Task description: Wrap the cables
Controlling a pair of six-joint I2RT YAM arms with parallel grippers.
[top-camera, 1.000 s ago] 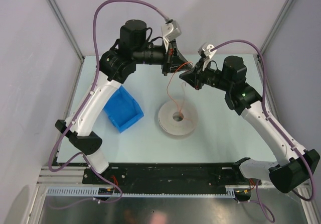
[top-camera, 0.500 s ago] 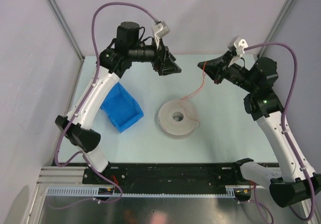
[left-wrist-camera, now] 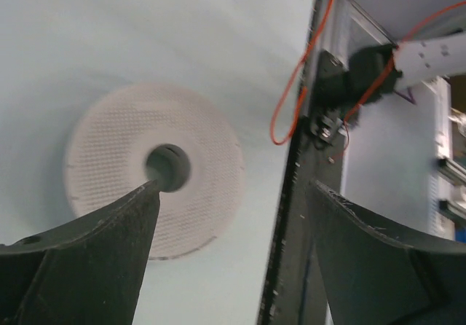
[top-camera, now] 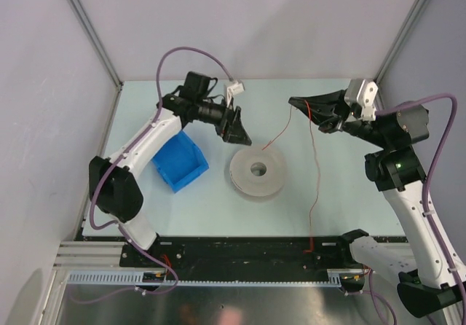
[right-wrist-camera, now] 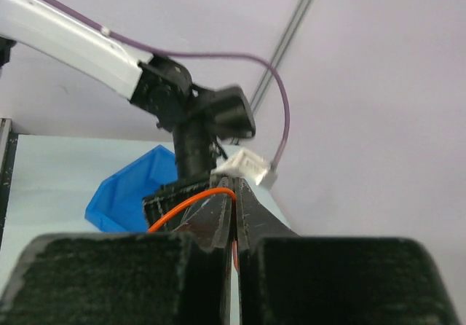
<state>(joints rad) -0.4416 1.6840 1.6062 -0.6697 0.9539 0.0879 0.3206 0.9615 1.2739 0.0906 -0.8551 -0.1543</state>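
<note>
Closest to you, the loose end of the thin red wire (top-camera: 317,179) hangs down to the near edge of the desk (top-camera: 182,216). In the middle lies the round grey spool (top-camera: 256,170), with a blue bin (top-camera: 178,161) to its left. Your left arm reaches past the bin, and its pincer (top-camera: 237,127) is spread wide and empty just behind the spool. Farther right, your right arm is held up. Its pincer (top-camera: 300,106) is pinched tight on the wire, whose other end hangs free in the air.

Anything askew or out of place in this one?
Yes: the thin wire is loose, not wound. One end dangles free in the air from the shut right gripper, and its tail hangs toward the near edge, ending over the black base rail.
</note>
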